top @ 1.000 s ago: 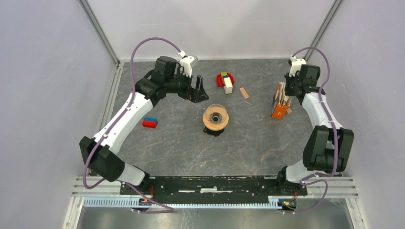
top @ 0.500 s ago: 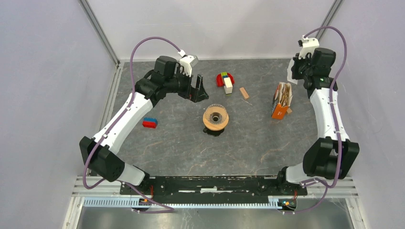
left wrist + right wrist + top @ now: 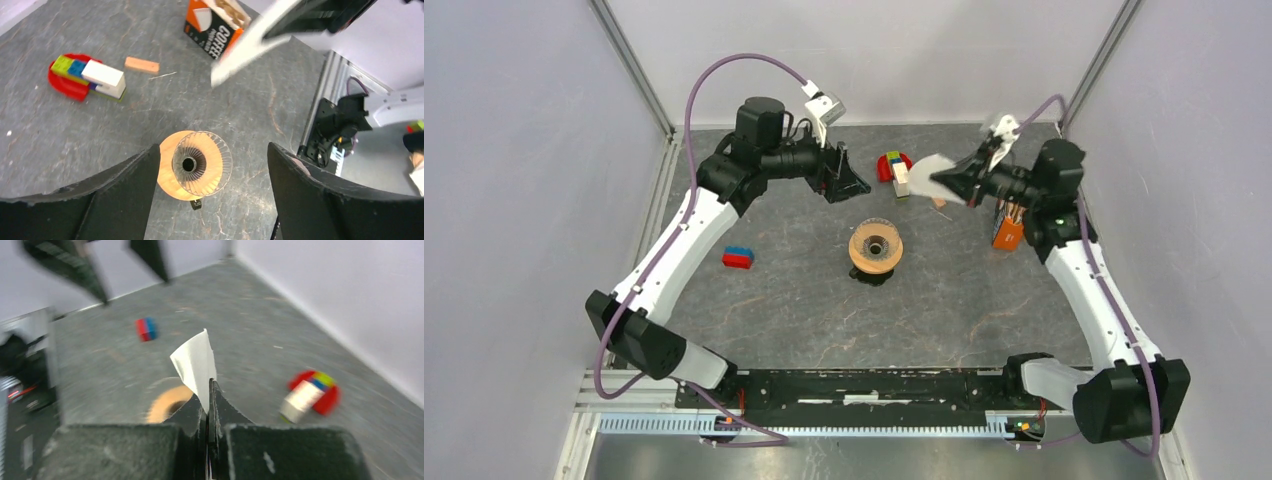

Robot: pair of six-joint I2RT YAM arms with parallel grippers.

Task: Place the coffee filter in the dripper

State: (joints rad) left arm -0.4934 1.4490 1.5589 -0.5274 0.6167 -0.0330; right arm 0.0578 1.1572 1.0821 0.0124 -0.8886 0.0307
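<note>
Clamped on the coffee filter (image 3: pixel 930 176), the right tool (image 3: pixel 966 186) hangs beyond and right of the dripper (image 3: pixel 876 247), paper leading toward it; the left tool (image 3: pixel 842 181) stands open.

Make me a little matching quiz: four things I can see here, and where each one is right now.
Things:
1. coffee filter
2. dripper
3. orange coffee box
4. red-and-blue block

Places:
a. mid-table, empty
b. pinched in the right fingers
c. table's right side
d. table's left side

Pairs: 1-b, 2-a, 3-c, 4-d
</note>
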